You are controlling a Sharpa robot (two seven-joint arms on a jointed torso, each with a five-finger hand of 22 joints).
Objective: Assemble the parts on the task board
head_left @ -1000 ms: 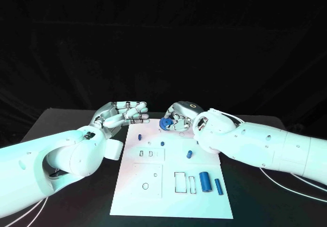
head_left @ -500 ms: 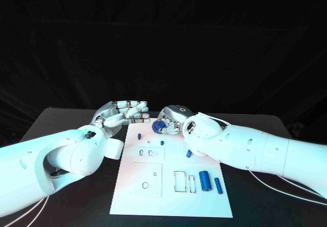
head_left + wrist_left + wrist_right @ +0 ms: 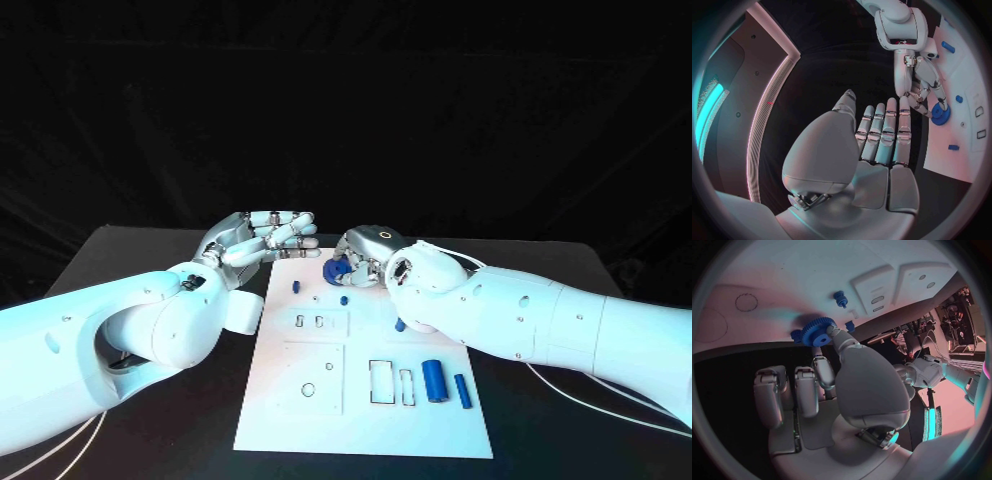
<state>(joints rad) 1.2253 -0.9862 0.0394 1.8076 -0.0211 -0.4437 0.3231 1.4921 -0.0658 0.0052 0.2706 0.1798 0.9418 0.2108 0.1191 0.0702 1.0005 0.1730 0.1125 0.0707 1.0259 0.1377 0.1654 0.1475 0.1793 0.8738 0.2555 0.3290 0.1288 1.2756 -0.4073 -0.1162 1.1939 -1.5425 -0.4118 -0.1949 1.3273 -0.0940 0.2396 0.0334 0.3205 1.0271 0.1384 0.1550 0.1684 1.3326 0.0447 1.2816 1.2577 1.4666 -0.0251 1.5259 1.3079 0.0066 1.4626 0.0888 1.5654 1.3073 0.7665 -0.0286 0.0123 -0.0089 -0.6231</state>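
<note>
My right hand (image 3: 369,256) pinches a blue gear (image 3: 339,268) just above the far end of the white task board (image 3: 335,410). The right wrist view shows the gear (image 3: 819,333) at my fingertips (image 3: 834,333), close over the board (image 3: 804,270) and near a small blue peg (image 3: 841,298). My left hand (image 3: 265,238) hovers by the board's far left corner, its fingers stretched out and holding nothing. From the left wrist, my left hand (image 3: 874,150) faces the right hand (image 3: 919,85) and the gear (image 3: 940,114).
Small blue pegs (image 3: 296,288) (image 3: 343,299) (image 3: 401,324) stand on the board's far half. Two blue cylinders (image 3: 434,382) (image 3: 463,391) lie near its right edge beside rectangular slots (image 3: 381,383). Black table (image 3: 144,260) surrounds the board.
My right hand has carried the gear leftward and slightly down, toward the board's far end. The left hand has hardly moved.
</note>
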